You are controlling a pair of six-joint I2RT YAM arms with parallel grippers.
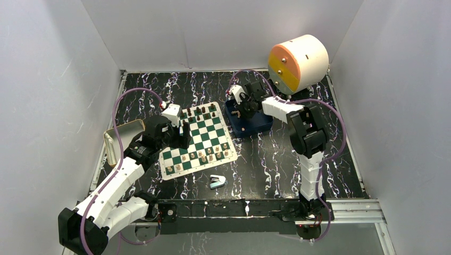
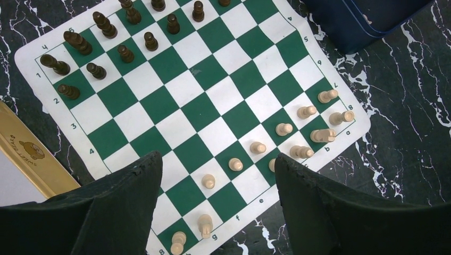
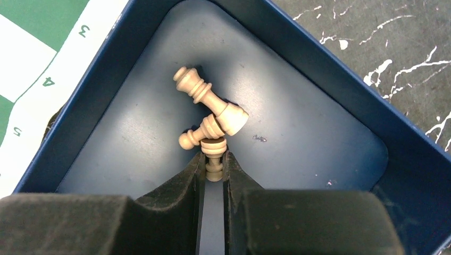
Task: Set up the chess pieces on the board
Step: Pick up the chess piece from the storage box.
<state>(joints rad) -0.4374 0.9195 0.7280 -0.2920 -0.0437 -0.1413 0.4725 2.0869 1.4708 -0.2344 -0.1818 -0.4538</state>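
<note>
The green-and-white board (image 1: 202,139) lies left of centre. Dark chess pieces (image 2: 125,53) fill its far rows and tan chess pieces (image 2: 284,129) line its near rows. My left gripper (image 2: 217,158) hovers open above the board's left edge, holding nothing. In the blue tray (image 3: 340,79), my right gripper (image 3: 214,160) is shut on a small tan piece (image 3: 215,146) lying on the tray floor. Two more tan pieces lie just beyond it: a tall one (image 3: 210,101) and a shorter one (image 3: 199,134), the latter touching the held piece.
A light-blue stapler-like object (image 1: 217,181) lies in front of the board. A gold tray (image 1: 119,139) sits at the left wall. A large white and orange cylinder (image 1: 298,62) stands at the back right, behind the blue tray (image 1: 258,126).
</note>
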